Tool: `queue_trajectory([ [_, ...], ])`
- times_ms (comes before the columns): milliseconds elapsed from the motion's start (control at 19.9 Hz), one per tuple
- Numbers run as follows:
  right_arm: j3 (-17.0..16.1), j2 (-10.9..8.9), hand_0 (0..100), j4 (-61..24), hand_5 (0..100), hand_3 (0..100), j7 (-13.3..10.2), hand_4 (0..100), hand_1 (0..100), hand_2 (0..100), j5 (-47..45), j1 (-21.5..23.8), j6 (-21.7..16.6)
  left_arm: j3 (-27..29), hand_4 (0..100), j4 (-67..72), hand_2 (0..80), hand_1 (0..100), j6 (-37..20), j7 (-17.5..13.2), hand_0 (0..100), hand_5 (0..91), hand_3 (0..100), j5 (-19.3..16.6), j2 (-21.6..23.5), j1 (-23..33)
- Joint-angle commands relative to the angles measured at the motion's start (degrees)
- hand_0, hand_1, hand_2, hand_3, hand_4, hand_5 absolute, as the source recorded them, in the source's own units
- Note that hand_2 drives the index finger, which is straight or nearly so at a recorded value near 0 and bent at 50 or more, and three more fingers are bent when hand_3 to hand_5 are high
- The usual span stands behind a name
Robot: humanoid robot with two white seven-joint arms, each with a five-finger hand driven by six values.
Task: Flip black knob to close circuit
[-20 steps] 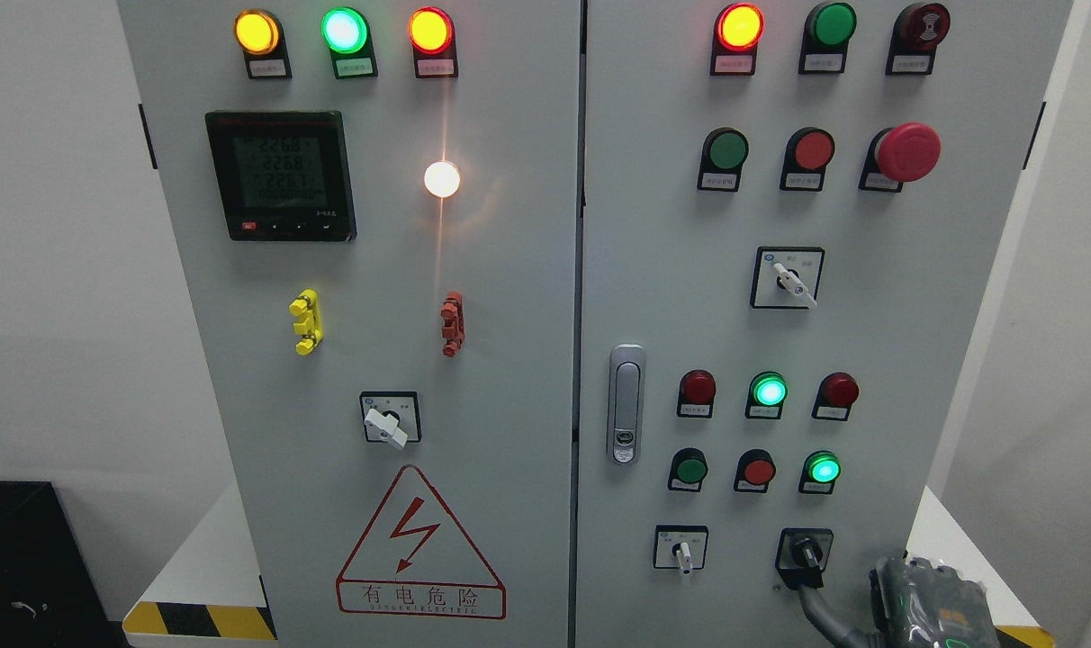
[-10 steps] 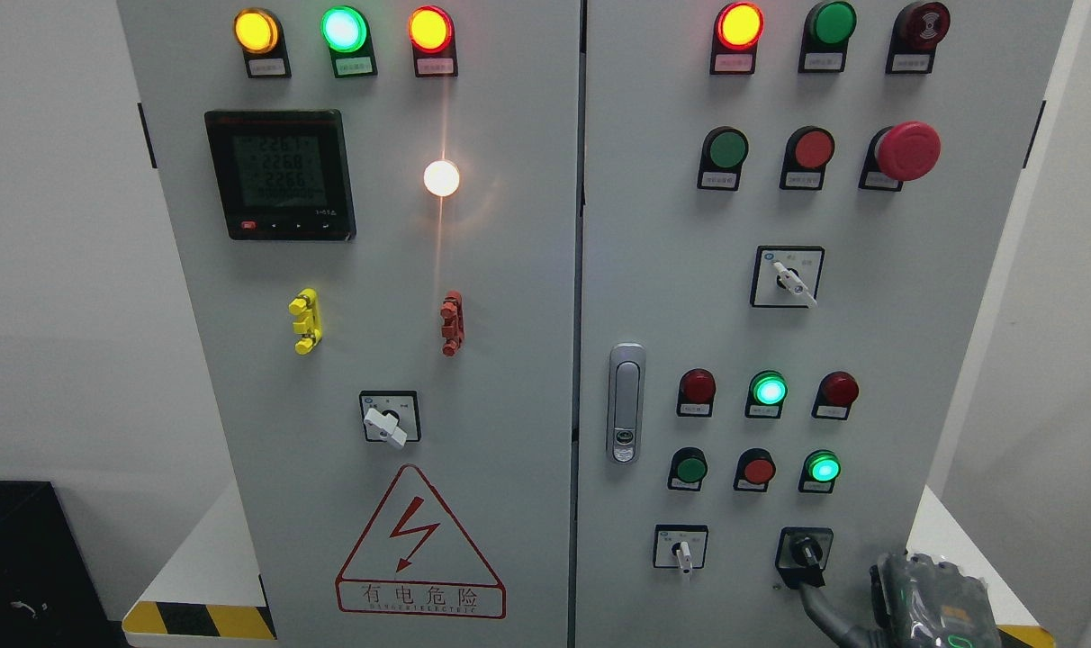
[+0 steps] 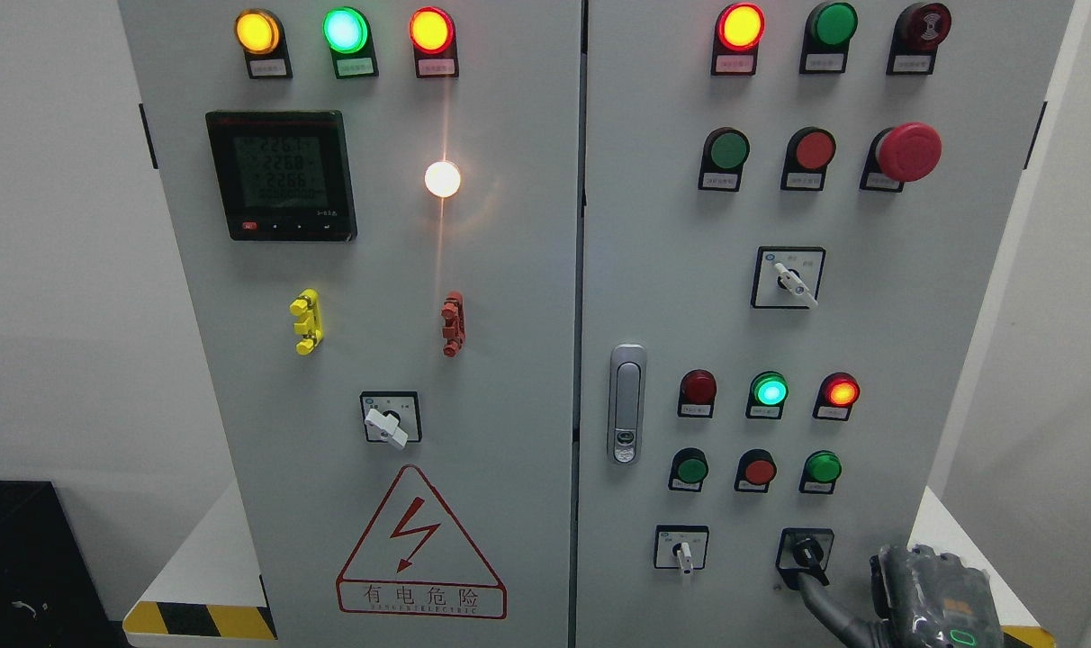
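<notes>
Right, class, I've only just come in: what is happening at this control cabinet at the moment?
A robot's right robot hand reaches up from the lower right corner, and one grey finger touches the black knob at the bottom right of the grey control cabinet. In the row of lamps above, the right-hand red lamp is lit, beside a lit green lamp. The green button directly above the knob is dark. No left robot hand is in view.
</notes>
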Motion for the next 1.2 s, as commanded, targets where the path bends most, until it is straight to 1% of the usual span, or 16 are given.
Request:
queue_trajectory([
  [0, -0.1, 0.15, 14, -0.6, 100, 100, -0.1, 100, 5, 99, 0.0, 0.0, 0.3, 0.0, 0, 0.0, 0.0, 56, 0.0, 0.0, 12, 0.0, 0, 0.0, 0.0, 0.0],
  [803, -0.1, 0.24, 14, -0.2, 100, 100, -0.5, 100, 6, 99, 0.0, 0.0, 0.0, 0.0, 0, 0.0, 0.0, 56, 0.0, 0.0, 12, 0.0, 0, 0.0, 0.0, 0.0],
  [1154, 0.6, 0.41, 14, 0.3, 100, 100, -0.6, 100, 7, 98, -0.1, 0.1, 0.0, 0.0, 0, 0.0, 0.0, 56, 0.0, 0.0, 12, 0.0, 0, 0.0, 0.0, 0.0],
])
